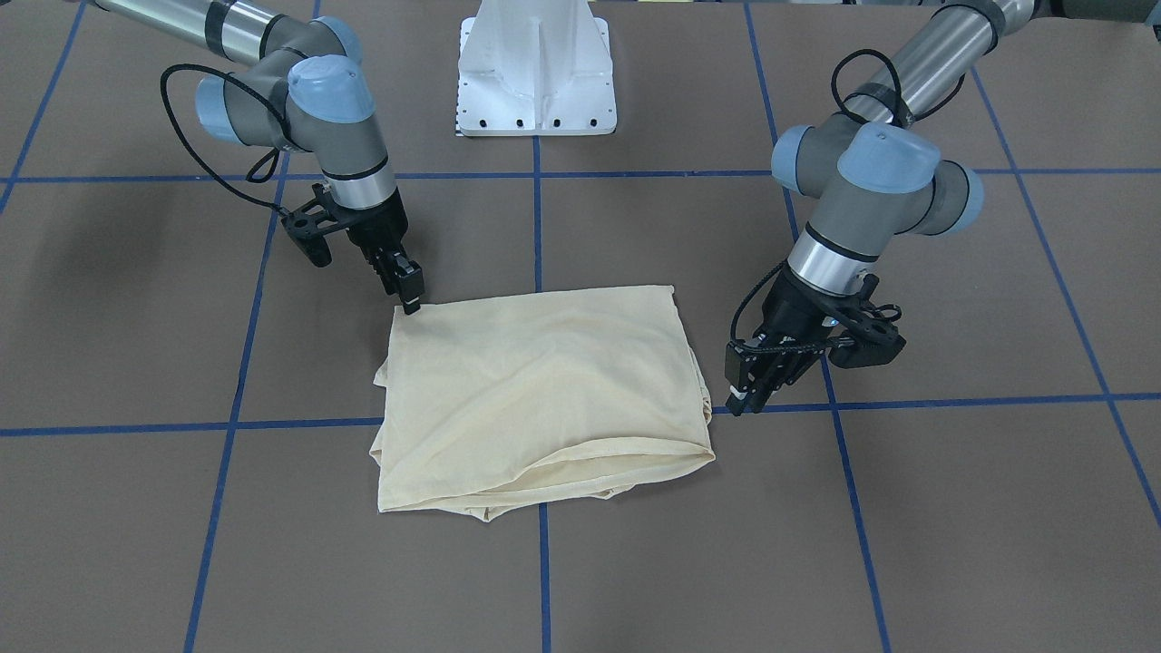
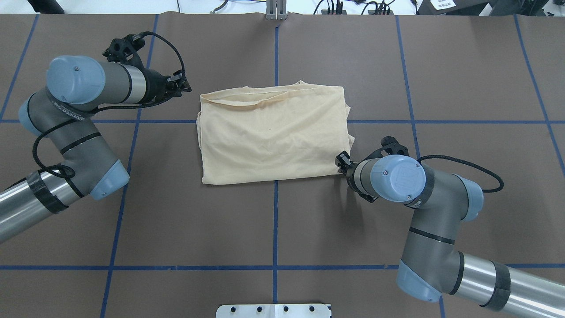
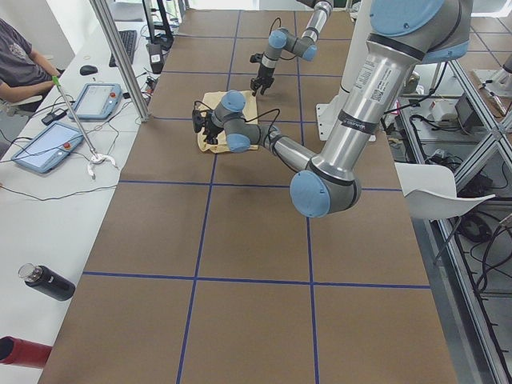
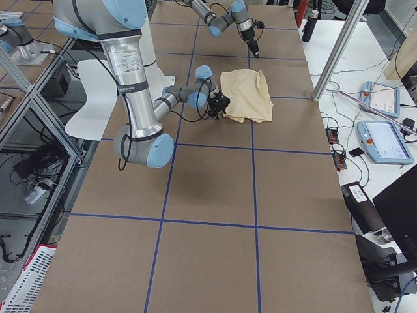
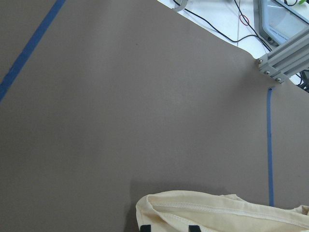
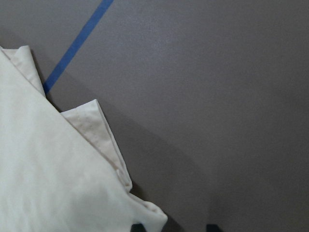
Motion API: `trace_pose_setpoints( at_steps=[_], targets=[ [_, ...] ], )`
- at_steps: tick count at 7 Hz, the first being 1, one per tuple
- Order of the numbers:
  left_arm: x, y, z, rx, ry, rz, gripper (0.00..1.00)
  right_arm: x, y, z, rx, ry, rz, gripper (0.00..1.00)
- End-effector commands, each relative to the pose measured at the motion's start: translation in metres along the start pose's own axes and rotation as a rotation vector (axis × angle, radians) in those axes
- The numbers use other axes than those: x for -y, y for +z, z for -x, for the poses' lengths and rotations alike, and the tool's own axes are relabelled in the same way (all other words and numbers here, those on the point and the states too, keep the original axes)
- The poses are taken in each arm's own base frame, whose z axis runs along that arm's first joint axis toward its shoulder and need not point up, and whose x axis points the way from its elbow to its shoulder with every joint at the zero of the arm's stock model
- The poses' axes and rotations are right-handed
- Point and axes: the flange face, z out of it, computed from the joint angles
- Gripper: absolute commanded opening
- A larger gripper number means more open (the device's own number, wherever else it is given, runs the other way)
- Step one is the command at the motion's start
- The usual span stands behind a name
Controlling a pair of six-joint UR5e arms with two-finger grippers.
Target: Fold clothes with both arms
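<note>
The clothes are one pale yellow-beige shirt (image 1: 544, 390) (image 2: 273, 137), folded into a flat rectangle in the middle of the brown table, with no print showing. My left gripper (image 1: 746, 399) (image 2: 184, 84) hovers low just off one far corner, apart from the fabric. In the left wrist view the shirt's hem (image 5: 217, 212) lies just past its parted fingertips (image 5: 142, 227). My right gripper (image 1: 413, 299) (image 2: 340, 160) stands at the opposite near corner, tips down at the cloth's edge. In the right wrist view that corner (image 6: 48, 169) sits between its spread fingertips (image 6: 210, 226). Neither gripper holds anything.
The white pedestal base (image 1: 535, 73) stands at the robot's side of the table. Blue tape lines (image 2: 276, 221) grid the brown surface. An aluminium post (image 5: 285, 58) stands at the far edge. Beyond it, a side bench holds tablets (image 3: 48, 148) and bottles (image 3: 48, 282), with a seated person (image 3: 16, 60).
</note>
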Motion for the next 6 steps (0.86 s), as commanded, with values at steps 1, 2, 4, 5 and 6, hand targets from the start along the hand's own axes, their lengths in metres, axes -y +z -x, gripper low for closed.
trace_pose_setpoints(
  at_steps=[1, 2, 4, 5, 6],
  targets=[
    [0.002, 0.000, 0.003, 0.004, 0.001, -0.025, 0.38, 0.009, -0.004, 0.007, 0.006, 0.005, 0.001, 0.00],
    [0.001, 0.001, 0.013, 0.019, -0.001, -0.022, 0.38, 0.013, -0.012, 0.012, 0.012, 0.009, 0.014, 0.00],
    [0.001, 0.000, 0.013, 0.018, -0.004, -0.022, 0.39, 0.023, -0.030, 0.019, -0.007, 0.025, 0.090, 0.00],
    [0.001, 0.000, 0.014, 0.018, -0.004, -0.022, 0.39, 0.022, -0.048, 0.020, 0.015, 0.025, 0.102, 0.00],
    [0.000, 0.001, 0.015, 0.021, -0.004, -0.021, 0.39, 0.024, -0.035, 0.018, 0.006, 0.037, 0.075, 0.19]
  ],
)
